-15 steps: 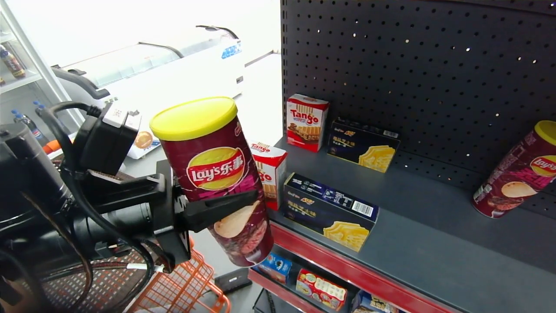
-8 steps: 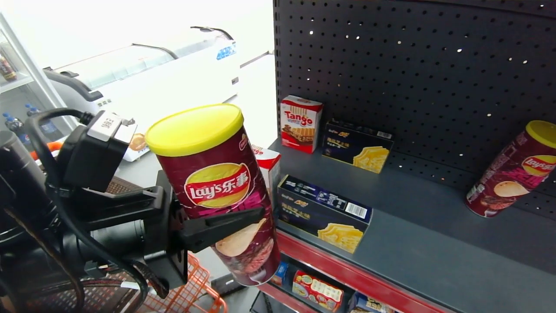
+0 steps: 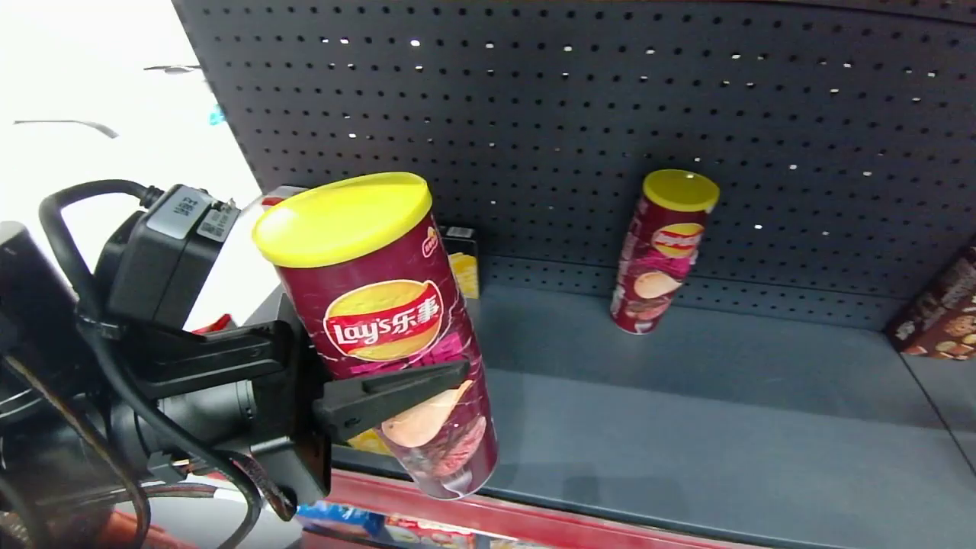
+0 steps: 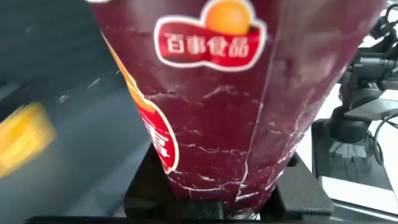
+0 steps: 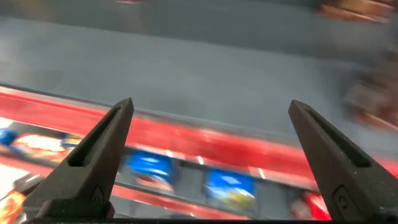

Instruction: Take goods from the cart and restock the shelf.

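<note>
My left gripper (image 3: 381, 381) is shut on a maroon chip can (image 3: 381, 328) with a yellow lid, held upright and slightly tilted at the left, just in front of the grey shelf (image 3: 686, 427). The same chip can (image 4: 236, 99) looms close in the left wrist view. A second, matching can (image 3: 662, 252) stands on the shelf against the pegboard back. My right gripper (image 5: 211, 155) is open with nothing between its fingers, over the shelf's red front edge (image 5: 249, 146).
A dark box with a yellow picture (image 3: 461, 263) stands behind the held can. A brown package (image 3: 942, 313) sits at the shelf's far right. Lower shelves hold small colourful packs (image 5: 227, 186). The shelf between the standing can and the front edge is bare.
The camera has swung right along the shelf: the biscuit boxes are now mostly hidden behind the held can and gripper and the standing can now sits mid-picture. The left gripper keeps its hold on the can.
</note>
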`<state>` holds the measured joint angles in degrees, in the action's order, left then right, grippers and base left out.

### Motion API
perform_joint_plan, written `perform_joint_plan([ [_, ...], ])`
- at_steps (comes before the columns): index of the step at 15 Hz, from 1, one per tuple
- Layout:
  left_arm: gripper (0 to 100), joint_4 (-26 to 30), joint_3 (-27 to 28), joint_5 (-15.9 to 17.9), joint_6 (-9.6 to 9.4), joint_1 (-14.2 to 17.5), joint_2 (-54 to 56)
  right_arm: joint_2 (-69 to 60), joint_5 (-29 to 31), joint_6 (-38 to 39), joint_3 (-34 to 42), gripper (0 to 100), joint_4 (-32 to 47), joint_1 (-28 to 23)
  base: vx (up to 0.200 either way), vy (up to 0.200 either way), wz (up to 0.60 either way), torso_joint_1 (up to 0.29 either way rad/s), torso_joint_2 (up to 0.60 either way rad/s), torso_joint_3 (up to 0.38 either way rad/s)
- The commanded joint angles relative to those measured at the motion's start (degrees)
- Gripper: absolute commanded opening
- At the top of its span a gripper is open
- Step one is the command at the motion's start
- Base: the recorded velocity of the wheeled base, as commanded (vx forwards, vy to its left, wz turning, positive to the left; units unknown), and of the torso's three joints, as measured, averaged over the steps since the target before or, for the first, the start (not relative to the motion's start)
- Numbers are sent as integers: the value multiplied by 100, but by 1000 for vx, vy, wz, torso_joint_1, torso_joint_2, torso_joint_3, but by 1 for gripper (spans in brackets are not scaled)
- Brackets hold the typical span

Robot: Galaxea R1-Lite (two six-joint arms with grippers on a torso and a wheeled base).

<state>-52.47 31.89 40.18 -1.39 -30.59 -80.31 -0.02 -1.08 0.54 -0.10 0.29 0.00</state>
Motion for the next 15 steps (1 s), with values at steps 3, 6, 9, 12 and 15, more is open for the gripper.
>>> perform_joint_plan([
  [3, 0, 0, 19, -1, -2, 9, -11, 2, -6, -1, 1, 100, -3, 9, 0, 0, -200, 1, 2, 1],
  [6, 0, -9, 28, -10, -2, 35, -20, 2, -15, -1, 1, 100, -3, 0, 0, 0, 0, 0, 0, 0],
  [9, 0, -9, 19, -1, -2, 53, -28, 2, -15, -1, 1, 100, -3, 0, 0, 0, 0, 0, 0, 0],
  [12, 0, -9, 19, -10, -2, 62, -28, 2, -15, -1, 1, 100, -3, 0, 0, 0, -200, 1, 1, 1],
  [15, 0, -9, 28, -1, -2, 88, -55, 2, -23, -1, 1, 100, -3, 0, 0, 0, 0, 0, 0, 0],
])
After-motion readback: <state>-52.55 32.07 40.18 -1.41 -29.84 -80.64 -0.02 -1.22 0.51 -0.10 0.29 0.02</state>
